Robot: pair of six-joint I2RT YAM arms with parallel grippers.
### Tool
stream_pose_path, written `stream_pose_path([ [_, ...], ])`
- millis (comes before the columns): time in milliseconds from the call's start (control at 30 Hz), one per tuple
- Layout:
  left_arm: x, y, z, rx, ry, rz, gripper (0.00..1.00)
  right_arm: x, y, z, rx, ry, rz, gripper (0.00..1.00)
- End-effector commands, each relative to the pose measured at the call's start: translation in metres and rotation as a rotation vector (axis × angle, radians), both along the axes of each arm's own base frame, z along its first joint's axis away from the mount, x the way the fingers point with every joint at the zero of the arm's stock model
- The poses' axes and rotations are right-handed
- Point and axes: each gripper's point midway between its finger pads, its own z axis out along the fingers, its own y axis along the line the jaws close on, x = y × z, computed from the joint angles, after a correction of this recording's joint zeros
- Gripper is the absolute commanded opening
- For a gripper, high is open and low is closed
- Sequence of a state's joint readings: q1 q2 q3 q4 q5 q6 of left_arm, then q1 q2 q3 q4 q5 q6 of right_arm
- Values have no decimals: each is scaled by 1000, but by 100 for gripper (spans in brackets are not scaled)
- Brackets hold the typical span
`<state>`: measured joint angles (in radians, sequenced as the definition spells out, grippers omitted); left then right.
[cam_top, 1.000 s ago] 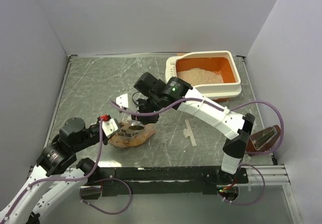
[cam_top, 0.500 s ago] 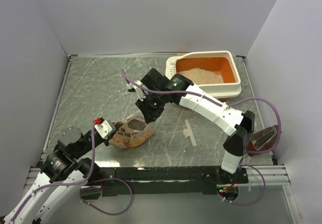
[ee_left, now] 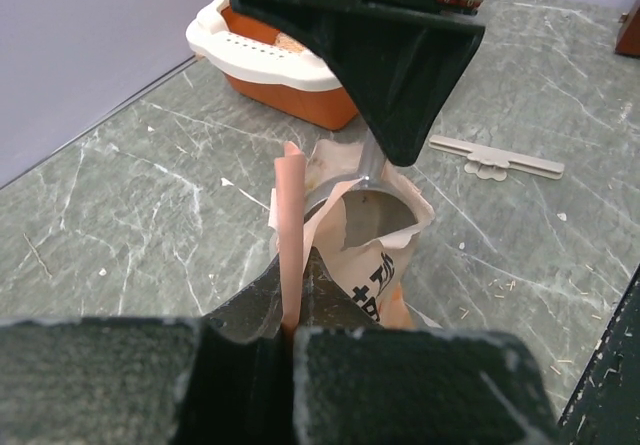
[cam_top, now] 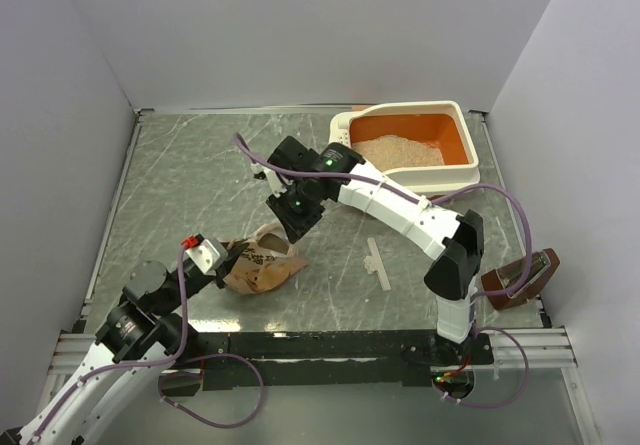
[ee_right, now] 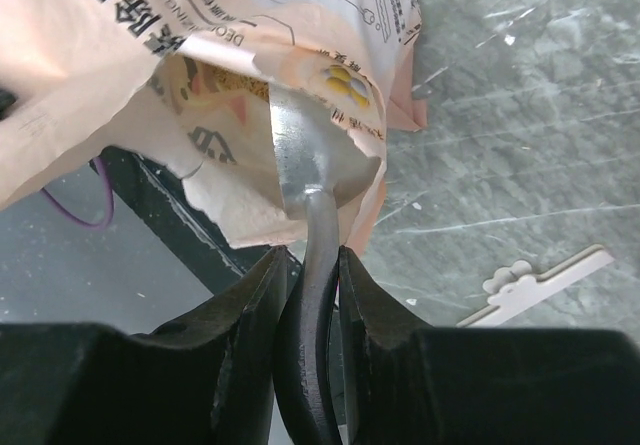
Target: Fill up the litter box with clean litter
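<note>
Right pincer (ee_right: 308,265) clenched on scoop (ee_right: 308,160), bowl in bag (ee_right: 110,55); left pincer (ee_left: 292,310) pinches bag rim. If it slips, I lose the mouth.

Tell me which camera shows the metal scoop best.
The right wrist view. The scoop sits mid-frame, its handle pinched in the right claw and its bowl inside the mouth of the bag. The left wrist view shows only the bowl in the bag, beneath that claw's dark body. In the top view the claw covers all of it but the bowl.
</note>
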<state>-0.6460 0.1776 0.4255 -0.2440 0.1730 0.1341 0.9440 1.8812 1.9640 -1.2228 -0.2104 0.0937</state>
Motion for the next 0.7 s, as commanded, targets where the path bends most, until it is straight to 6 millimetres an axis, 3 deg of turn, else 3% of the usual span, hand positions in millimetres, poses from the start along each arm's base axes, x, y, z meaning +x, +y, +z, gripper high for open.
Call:
stream_pose_path([
  [0,-5,6,56,-159,-153,14,1,17,-35,-49,-219,11,-96,0],
  [400,-6,10,54,-167,-167,27,1,-10,3,-104,-23,257,-4,0],
  [500,-8,10,55,-170,-175,23,1,-16,5,-108,45,302,-21,0],
  [533,-8,10,55,-170,-175,24,1,-18,17,-105,123,326,-2,0],
  [600,-8,10,55,-170,-177,24,1,-26,14,-114,146,378,-24,0],
  [667,-8,11,55,-173,-180,27,1,-27,25,-113,231,388,-9,0],
])
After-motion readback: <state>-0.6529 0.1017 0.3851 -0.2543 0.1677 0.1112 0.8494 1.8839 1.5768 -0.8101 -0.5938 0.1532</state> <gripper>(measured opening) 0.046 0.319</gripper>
